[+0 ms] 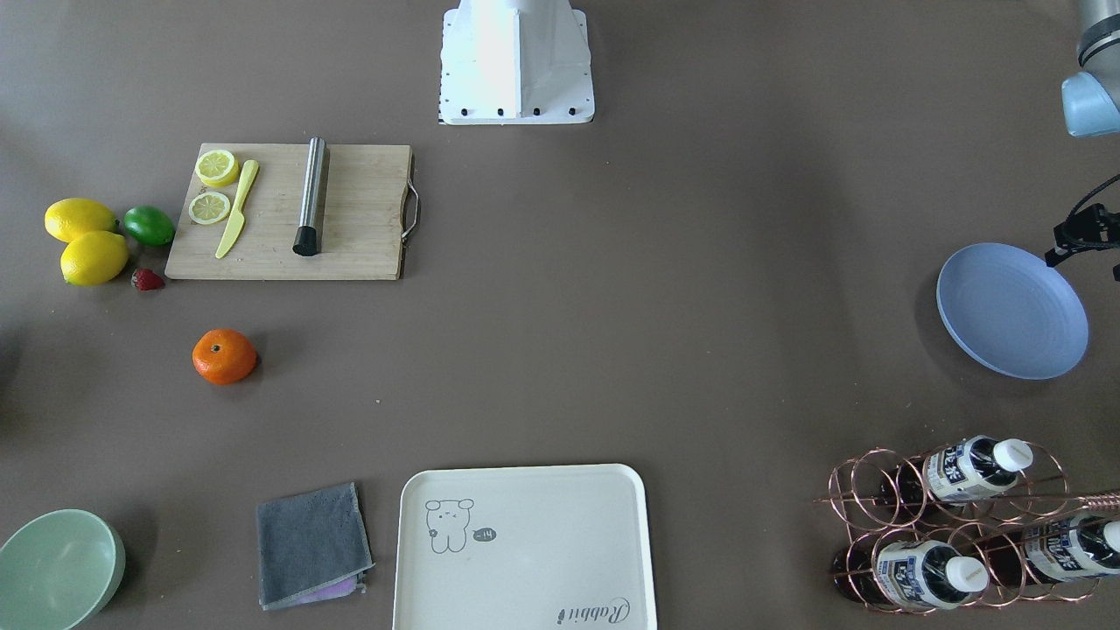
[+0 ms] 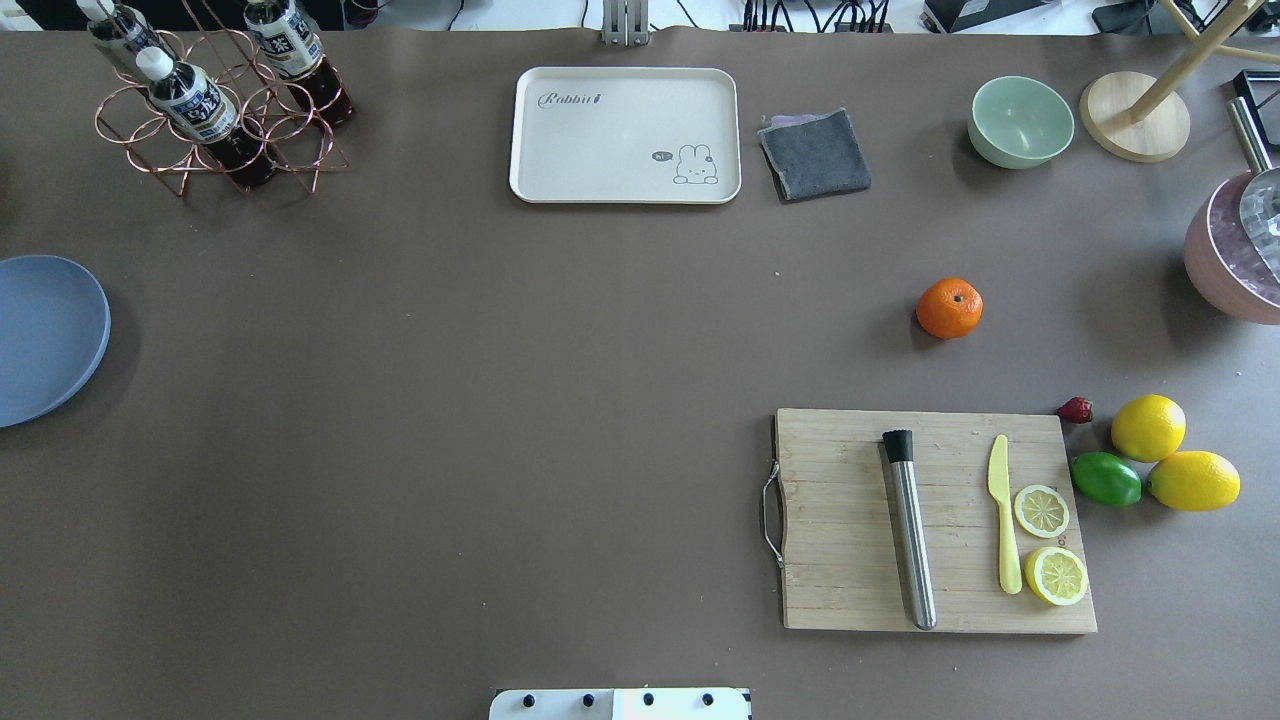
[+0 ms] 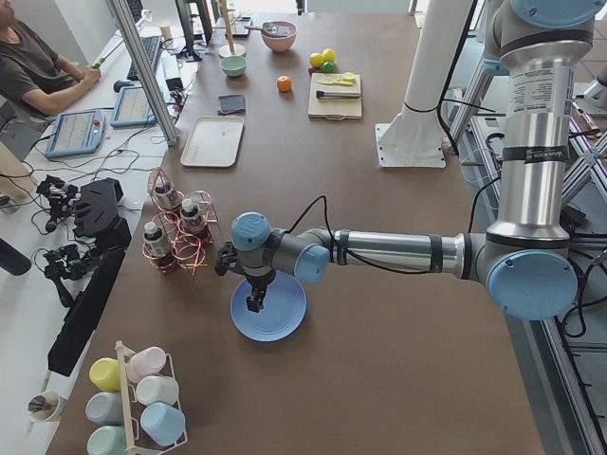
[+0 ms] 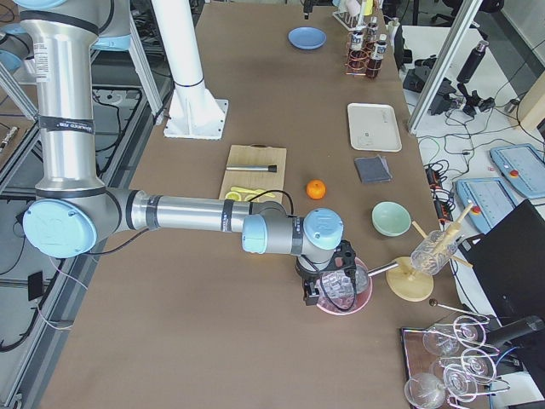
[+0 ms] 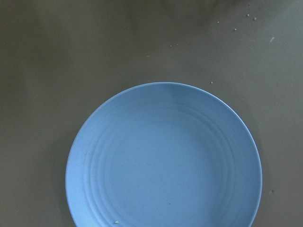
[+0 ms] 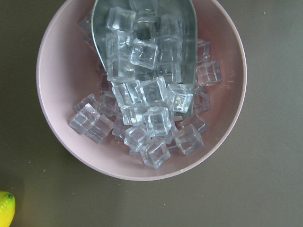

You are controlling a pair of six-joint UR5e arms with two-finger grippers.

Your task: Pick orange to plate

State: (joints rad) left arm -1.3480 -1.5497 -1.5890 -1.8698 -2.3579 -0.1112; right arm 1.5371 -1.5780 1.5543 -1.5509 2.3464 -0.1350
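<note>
The small round bright-orange fruit (image 2: 949, 308) lies left of the right gripper (image 4: 326, 290), which hovers over a pink bowl of ice (image 6: 49, 80), its spread impossible to tell, well apart from the round pale blue plate (image 2: 40, 335) at far left.

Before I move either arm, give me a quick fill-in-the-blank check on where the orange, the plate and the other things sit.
1. The orange lies on the robot's ____ half of the table.
2. The plate, at the opposite end, holds ____.
3. The pink bowl under the right wrist camera is filled with ____ cubes.
4. The knife on the cutting board is ____ in colour.

Missing words: right; nothing; ice; yellow.
</note>
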